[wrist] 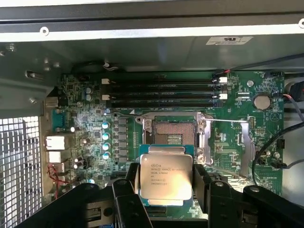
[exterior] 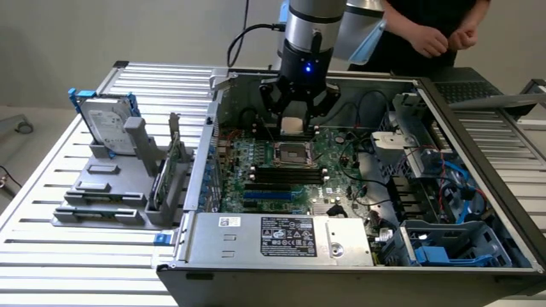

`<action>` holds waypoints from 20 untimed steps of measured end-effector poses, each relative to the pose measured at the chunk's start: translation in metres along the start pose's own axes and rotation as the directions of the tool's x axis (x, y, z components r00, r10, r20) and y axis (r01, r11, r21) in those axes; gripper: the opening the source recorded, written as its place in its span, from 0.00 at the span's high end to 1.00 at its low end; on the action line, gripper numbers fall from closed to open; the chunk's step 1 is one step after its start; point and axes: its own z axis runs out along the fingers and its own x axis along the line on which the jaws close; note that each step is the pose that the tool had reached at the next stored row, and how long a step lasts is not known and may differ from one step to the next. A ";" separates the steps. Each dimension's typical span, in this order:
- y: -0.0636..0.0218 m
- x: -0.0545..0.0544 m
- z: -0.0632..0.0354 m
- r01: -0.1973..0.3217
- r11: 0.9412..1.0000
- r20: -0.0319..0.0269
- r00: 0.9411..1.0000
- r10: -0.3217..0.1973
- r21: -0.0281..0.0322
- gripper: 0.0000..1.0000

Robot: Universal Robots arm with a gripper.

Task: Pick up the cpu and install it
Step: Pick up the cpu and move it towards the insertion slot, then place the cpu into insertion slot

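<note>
Upright hard drive [exterior: 107, 123] beside open computer case [exterior: 358, 289]

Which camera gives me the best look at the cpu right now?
The wrist view: the cpu sits face-on, its printed metal lid plain, clamped in the gripper, near the open socket. The exterior view shows the cpu as a small pale square between the gripper's fingers.

Hovering with the cpu [exterior: 293, 125] pinched in the gripper [exterior: 295, 130] above the socket [exterior: 296, 154], with the upright hard drive [exterior: 109, 123] well apart on the exterior view's left of that socket and a person's hands [exterior: 431, 41] well beyond it.
</note>
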 end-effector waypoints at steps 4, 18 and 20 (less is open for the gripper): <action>0.0022 -0.003 0.0067 0.005 1.000 0.004 1.000 -0.005 0.000 0.45; 0.0081 -0.010 0.0160 0.009 1.000 0.008 1.000 -0.009 0.000 0.45; 0.0080 -0.010 0.0160 0.009 1.000 0.008 1.000 -0.009 0.000 0.45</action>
